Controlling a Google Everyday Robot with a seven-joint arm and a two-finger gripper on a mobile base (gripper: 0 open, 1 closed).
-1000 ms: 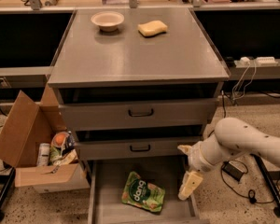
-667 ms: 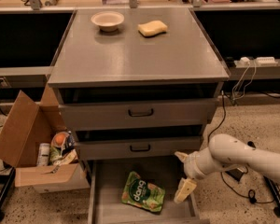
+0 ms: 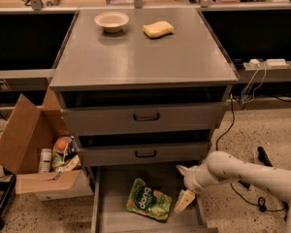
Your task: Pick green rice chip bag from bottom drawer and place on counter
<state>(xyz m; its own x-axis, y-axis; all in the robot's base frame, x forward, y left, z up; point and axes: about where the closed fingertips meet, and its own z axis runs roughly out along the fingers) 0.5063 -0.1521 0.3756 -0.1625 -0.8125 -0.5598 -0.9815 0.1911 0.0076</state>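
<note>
Green rice chip bag [image 3: 148, 199] in bottom drawer [image 3: 111, 195]; hand [image 3: 183, 186] just beside, apart.

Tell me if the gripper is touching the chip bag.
No. Camera view: the gripper in the drawer ends right beside the chip bag; a narrow gap shows.

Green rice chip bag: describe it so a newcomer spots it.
Find the grey three-drawer cabinet, then its pulled-out shallow grey bottom drawer, beside the cream pincer. Unlike the yellow sponge on top, it is a crinkly green pouch lettered "dang".
</note>
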